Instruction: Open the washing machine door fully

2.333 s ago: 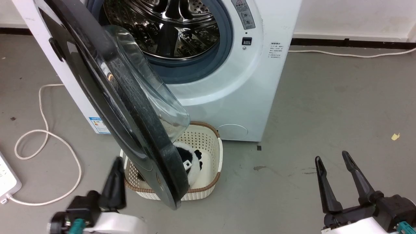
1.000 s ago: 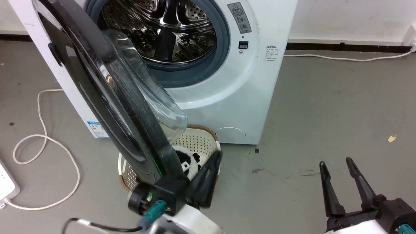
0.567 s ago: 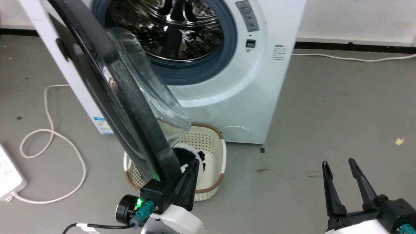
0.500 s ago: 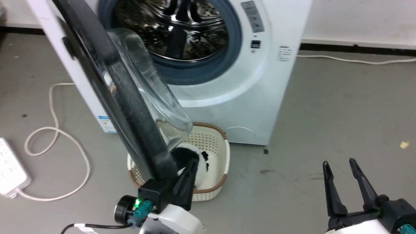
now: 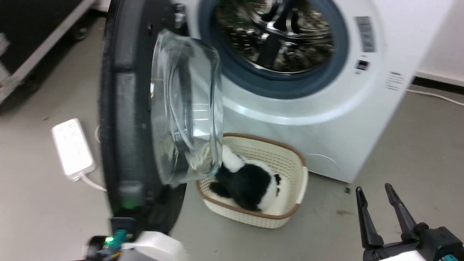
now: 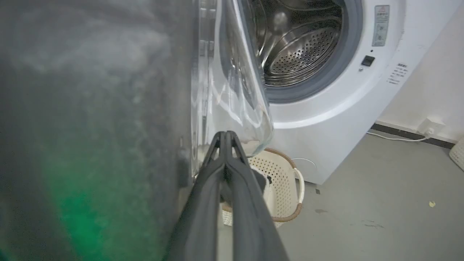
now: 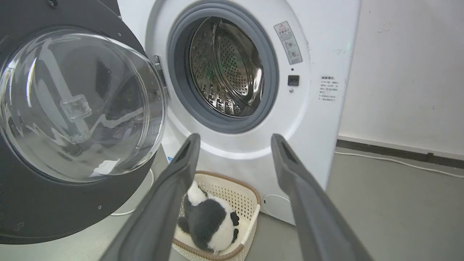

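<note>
We see the washing machine door (image 5: 125, 108) standing out to the left of the washing machine (image 5: 319, 119), about square to its front, with the steel drum (image 5: 275, 32) laid bare. Our left claw (image 6: 225, 139), fingers pressed together on nothing, lies along the door's inner face near its low edge; whether it touches, we cannot tell. Our right claw (image 7: 235, 139) hangs wide open and empty, well apart on the right. A basket (image 5: 253, 217) sits just before the machine. By our reckoning the opening is mostly done, with a last push leftward to go.
</note>
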### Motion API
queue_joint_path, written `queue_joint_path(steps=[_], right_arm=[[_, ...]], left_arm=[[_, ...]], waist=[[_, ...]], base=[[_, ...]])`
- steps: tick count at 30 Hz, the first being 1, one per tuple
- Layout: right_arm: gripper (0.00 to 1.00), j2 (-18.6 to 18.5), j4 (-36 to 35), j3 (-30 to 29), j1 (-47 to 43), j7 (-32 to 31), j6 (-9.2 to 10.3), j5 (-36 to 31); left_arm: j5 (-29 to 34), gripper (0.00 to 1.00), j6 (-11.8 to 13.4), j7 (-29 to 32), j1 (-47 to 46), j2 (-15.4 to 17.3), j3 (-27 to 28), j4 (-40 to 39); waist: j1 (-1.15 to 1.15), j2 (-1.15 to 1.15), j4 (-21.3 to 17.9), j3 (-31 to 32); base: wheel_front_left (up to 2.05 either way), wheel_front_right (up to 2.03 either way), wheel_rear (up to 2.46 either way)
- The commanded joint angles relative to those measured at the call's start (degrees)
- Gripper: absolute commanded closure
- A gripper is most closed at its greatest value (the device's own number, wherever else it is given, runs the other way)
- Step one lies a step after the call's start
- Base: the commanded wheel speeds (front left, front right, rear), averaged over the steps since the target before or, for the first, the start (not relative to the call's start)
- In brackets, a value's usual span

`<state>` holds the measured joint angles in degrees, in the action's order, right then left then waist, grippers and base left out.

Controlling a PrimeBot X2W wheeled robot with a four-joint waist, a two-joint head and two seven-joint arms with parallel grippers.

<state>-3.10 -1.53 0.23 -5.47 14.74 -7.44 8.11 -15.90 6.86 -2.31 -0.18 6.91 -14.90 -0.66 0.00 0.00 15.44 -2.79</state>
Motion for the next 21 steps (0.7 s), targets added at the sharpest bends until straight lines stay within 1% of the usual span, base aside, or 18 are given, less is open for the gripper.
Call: queue_joint_path(steps=[1, 6, 10, 13, 16, 21], right_arm=[[0.00, 0.2, 0.2, 0.2, -0.5, 0.3, -0.05, -0.2], [0.00, 0.2, 0.2, 0.7, 0.1, 0.3, -0.05, -0.5], [0.00, 0.2, 0.2, 1.1, 0.7, 0.3, -0.05, -0.7], [0.00, 0.2, 0.1, 1.1, 1.1, 0.3, -0.05, -1.1], [0.00, -0.2, 0.0, 0.8, 1.6, 0.3, -0.05, -1.2], [0.00, -1.5, -0.2, 0.5, 2.5, 0.3, -0.05, -1.1]], left_arm=[[-0.6, 1.00, 0.7, 0.2, 0.8, 1.4, 1.7, -0.1], [-2.2, 1.00, 2.4, 0.4, 0.8, 4.1, 6.8, -0.8], [-3.9, 1.00, 3.6, 0.9, 0.2, 7.0, 11.9, -0.9], [-5.5, 1.00, 4.0, 1.7, -0.7, 9.5, 15.7, -0.4], [-7.9, 1.00, 3.6, 2.2, -2.2, 12.0, 19.7, 1.3], [-11.4, 1.00, 2.3, 2.4, -5.8, 16.4, 25.1, 6.7]], waist=[[0.00, 0.00, 3.3, -0.1], [0.00, 0.00, 4.6, -1.4], [0.00, 0.00, 4.1, -3.2], [0.00, 0.00, 3.2, -4.9], [0.00, 0.00, 2.2, -6.5], [0.00, 0.00, 0.8, -8.9]], base=[[0.00, 0.00, 0.00], [0.00, 0.00, 0.00], [0.00, 0.00, 0.00], [0.00, 0.00, 0.00], [0.00, 0.00, 0.00], [0.00, 0.00, 0.00]])
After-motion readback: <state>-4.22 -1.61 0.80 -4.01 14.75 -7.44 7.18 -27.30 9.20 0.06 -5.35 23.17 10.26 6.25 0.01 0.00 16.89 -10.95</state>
